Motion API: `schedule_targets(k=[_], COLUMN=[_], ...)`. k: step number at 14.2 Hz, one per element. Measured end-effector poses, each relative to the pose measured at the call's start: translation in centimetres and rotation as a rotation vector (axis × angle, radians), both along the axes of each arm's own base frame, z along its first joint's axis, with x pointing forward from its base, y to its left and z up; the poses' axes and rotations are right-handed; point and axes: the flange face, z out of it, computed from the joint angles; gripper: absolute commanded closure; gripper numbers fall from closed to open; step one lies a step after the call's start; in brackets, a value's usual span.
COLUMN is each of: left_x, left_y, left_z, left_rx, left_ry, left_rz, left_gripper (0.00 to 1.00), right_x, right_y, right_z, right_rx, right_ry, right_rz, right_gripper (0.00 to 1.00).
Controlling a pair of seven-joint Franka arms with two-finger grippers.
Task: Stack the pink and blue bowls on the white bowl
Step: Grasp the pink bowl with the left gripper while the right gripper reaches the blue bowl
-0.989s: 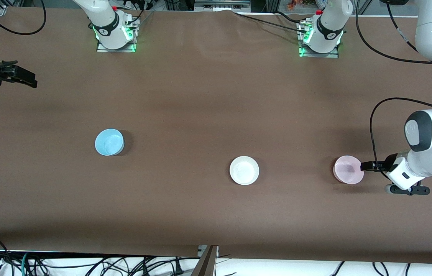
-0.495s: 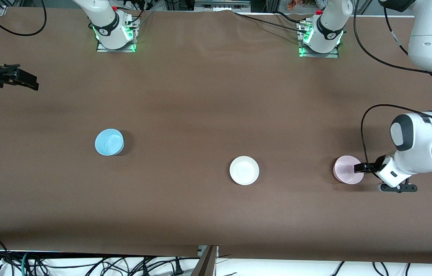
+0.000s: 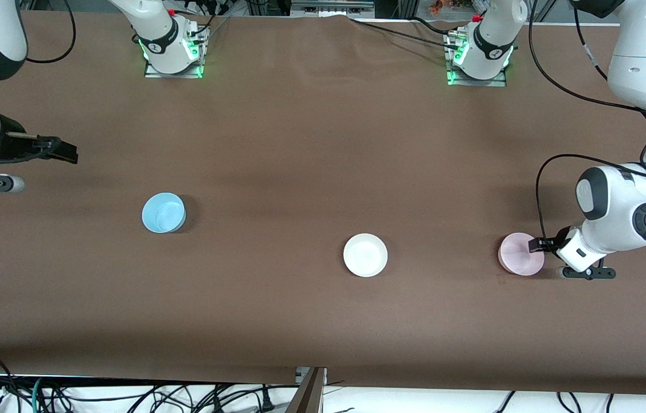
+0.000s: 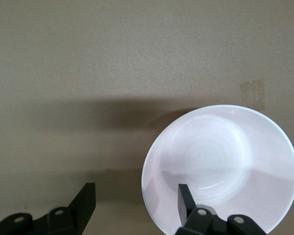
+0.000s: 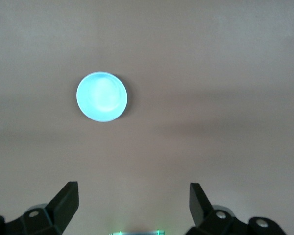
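Observation:
The pale pink bowl (image 3: 520,255) sits toward the left arm's end of the table, the white bowl (image 3: 365,255) near the middle, and the sky-blue bowl (image 3: 163,213) toward the right arm's end. My left gripper (image 3: 536,245) is open and low at the pink bowl's rim. In the left wrist view (image 4: 135,203) one finger (image 4: 185,199) is over the inside of the pink bowl (image 4: 225,161) and the other is outside it. My right gripper (image 3: 66,152) is open and empty over bare table, apart from the blue bowl, which also shows in the right wrist view (image 5: 102,96).
The brown table (image 3: 300,143) carries only the three bowls. The arm bases (image 3: 172,54) with green lights stand along the farthest edge. Cables hang off the nearest edge (image 3: 185,396).
My left gripper has moved in over the pink bowl's rim as its arm swung. My right gripper has come in from the table's end toward the blue bowl. The bowls have not moved.

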Motion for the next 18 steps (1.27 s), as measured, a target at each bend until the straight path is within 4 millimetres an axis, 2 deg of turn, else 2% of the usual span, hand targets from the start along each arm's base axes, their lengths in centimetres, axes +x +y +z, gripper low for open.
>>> schedule_targets(k=[3,7,11,12,13,14,18], left_x=[0.1,0.1,0.2,0.2,0.3,0.3,0.4], left_y=[-0.1,-0.4,-0.6,-0.6,-0.6,-0.6,-0.9], left_z=[0.6,0.7,0.7,0.8,0.8,0.6,0.8], left_rx=[0.002,-0.001,-0.002,-0.001,0.000,0.000,-0.001], left_ry=[-0.008,-0.010,-0.014,-0.025,-0.035,-0.038,-0.046], left_rz=[-0.002,-0.007,-0.010,-0.010,-0.010,-0.010,-0.014], left_gripper=[0.52,0.63,0.78,0.85,0.96,1.00,1.00], right_x=[1.0,1.8,1.8,1.8,2.0,2.2,2.5], right_y=[0.1,0.0,-1.1,-1.3,-1.4,-1.4,-2.2], right_z=[-4.8,-12.1,-19.5,-20.8,-22.1,-23.3,-28.1], right_rx=[0.004,0.008,0.057,0.070,0.085,0.101,0.187], right_ry=[-0.001,-0.005,-0.016,-0.016,-0.020,-0.027,-0.020], right_rz=[0.007,0.012,-0.037,-0.051,-0.061,-0.067,-0.089], right_gripper=[0.00,0.00,0.00,0.00,0.00,0.00,0.00])
